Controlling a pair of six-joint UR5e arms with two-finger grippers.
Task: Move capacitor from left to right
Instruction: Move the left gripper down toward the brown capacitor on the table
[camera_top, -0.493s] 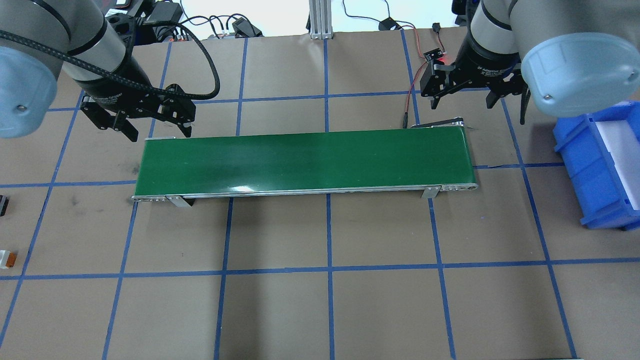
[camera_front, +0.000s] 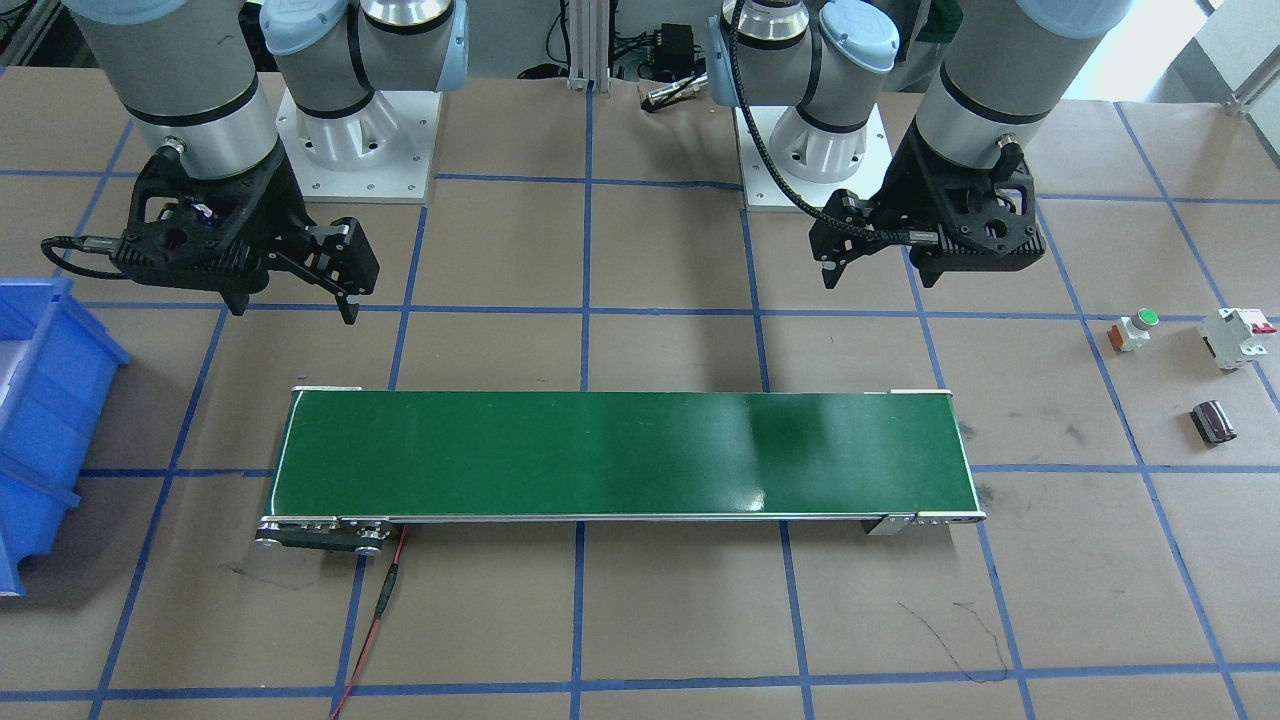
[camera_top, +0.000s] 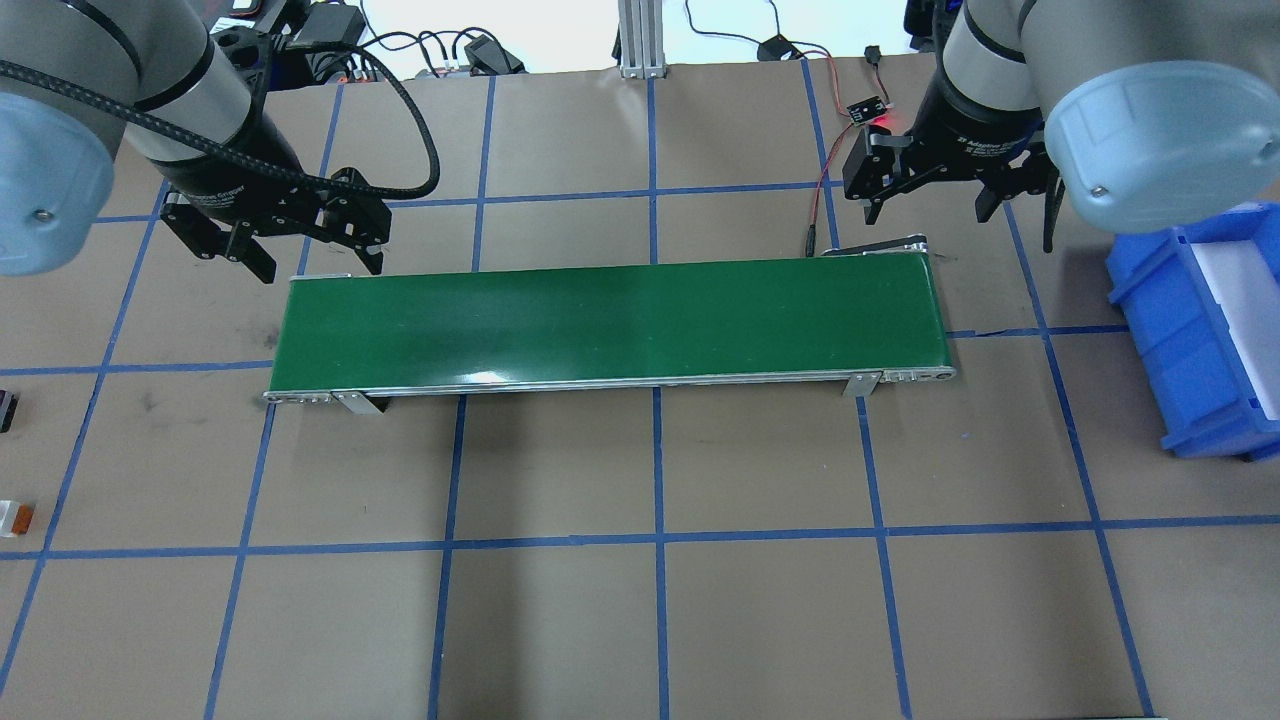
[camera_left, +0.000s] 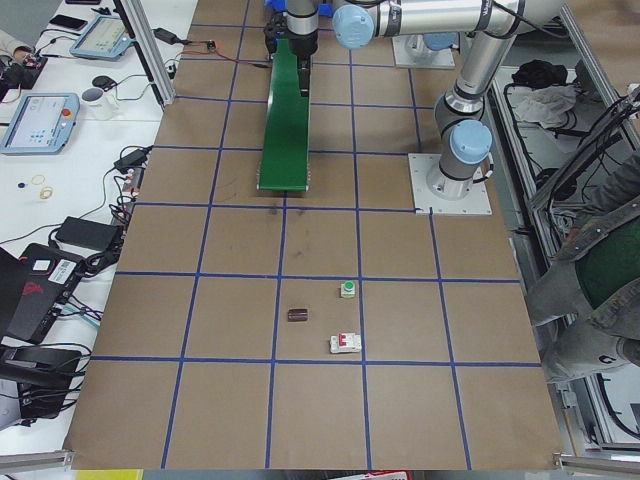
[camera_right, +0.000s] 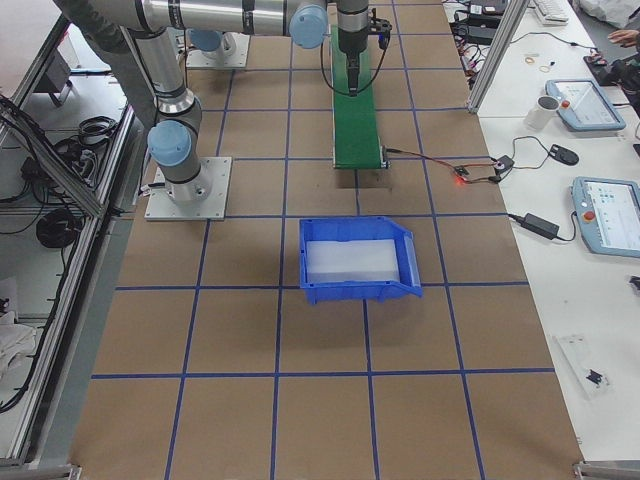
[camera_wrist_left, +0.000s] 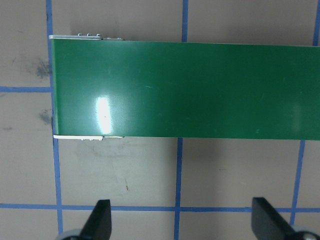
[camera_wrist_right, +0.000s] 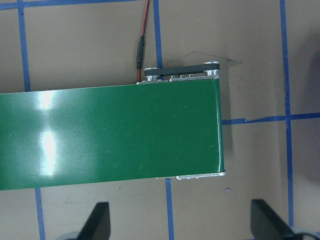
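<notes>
One capacitor (camera_front: 1213, 421) fully in front cam, only sliver at overhead edge

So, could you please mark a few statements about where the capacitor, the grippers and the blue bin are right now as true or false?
1. The small dark brown capacitor lies on the long green conveyor belt. False: it lies on the brown table, past the belt's end on the robot's left.
2. The left gripper and the right gripper are both open and empty. True.
3. The white circuit breaker with red switch sits in the blue plastic bin. False: it lies on the table near the capacitor.
4. Nothing lies on the belt. True.
</notes>
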